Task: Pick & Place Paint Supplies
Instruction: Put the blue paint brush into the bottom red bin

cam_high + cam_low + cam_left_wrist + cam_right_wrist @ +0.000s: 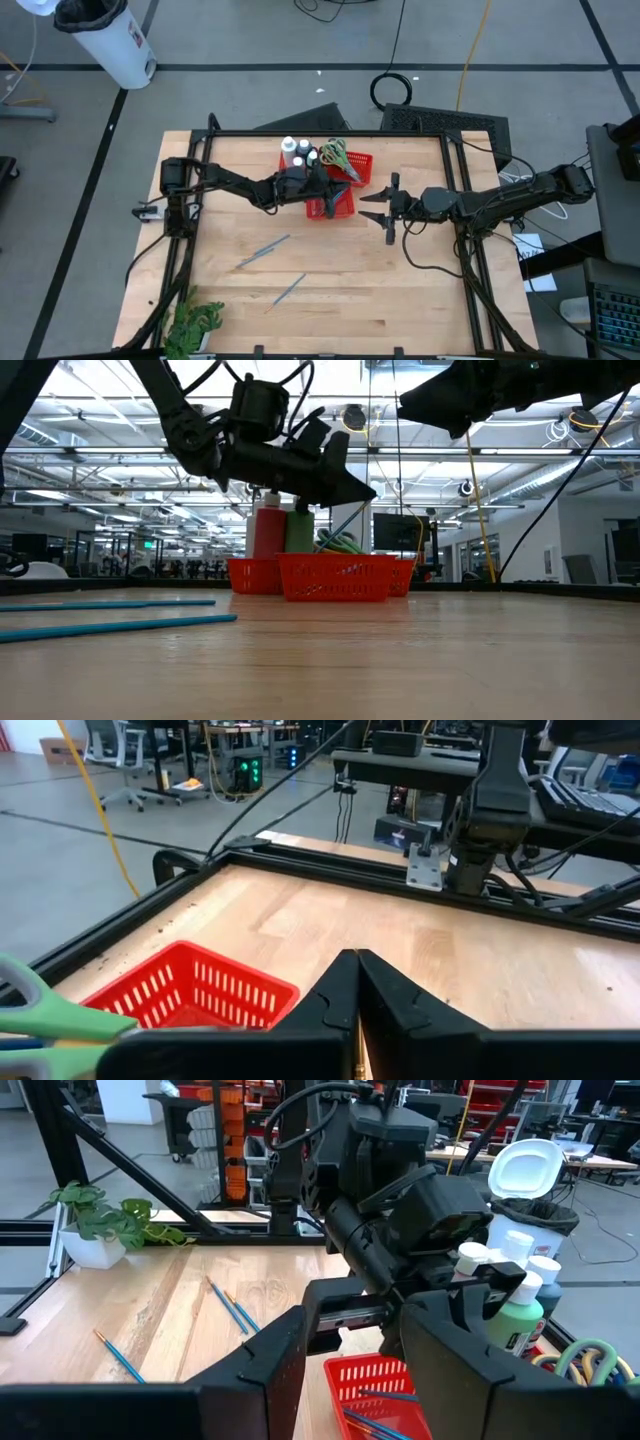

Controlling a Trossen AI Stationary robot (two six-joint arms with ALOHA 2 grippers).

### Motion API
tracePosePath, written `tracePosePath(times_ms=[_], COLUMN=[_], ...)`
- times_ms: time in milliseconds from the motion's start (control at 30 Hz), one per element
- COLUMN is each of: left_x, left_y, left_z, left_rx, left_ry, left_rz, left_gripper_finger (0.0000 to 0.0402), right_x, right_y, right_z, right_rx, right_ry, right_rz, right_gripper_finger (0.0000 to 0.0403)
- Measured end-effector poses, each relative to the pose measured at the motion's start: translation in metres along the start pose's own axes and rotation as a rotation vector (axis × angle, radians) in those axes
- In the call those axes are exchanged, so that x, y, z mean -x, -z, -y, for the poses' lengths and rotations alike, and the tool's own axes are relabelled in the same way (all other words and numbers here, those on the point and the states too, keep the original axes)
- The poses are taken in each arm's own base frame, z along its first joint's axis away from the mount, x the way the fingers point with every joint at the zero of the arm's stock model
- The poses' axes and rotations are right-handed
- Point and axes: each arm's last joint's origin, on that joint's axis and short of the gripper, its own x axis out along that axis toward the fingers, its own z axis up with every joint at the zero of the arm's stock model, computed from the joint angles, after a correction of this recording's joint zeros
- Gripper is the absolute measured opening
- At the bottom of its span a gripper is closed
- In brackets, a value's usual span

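Left gripper (pixel 335 192) hung closed on a thin blue brush over the red baskets (pixel 362 162) holding bottles (pixel 298 152) and scissors (pixel 335 152), right gripper (pixel 385 208) part-open beside them; three brushes (pixel 264 250) lay on the table, likely needing pickup next.

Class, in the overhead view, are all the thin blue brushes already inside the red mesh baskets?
No: three thin blue brushes lie on the bare wooden table.

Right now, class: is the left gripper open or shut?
Shut. In the left wrist view the left gripper has its two dark fingers pressed together, tips meeting, above the red basket.
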Motion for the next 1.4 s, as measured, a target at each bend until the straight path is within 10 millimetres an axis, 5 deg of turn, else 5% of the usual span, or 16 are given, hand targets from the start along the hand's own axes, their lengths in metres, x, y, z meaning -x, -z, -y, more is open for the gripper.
tracePosePath(times_ms=[800,1167,1400], left_x=[0.0,0.002,0.022], left_y=[0.009,0.007,-0.031], left_z=[0.0,-0.001,0.007], left_rx=[0.064,0.036,-0.086], left_ry=[-0.031,-0.07,-0.038], left_rz=[-0.088,-0.097,-0.108], left_gripper_finger=[0.001,0.017,0.0227], right_x=[0.0,0.0,0.0], right_y=[0.0,0.0,0.001], right_z=[0.0,0.0,0.0], right_rx=[0.0,0.0,0.002], right_ry=[0.0,0.0,0.0], right_rz=[0.0,0.0,-0.007], right_gripper_finger=[0.0157,0.0157,0.0157])
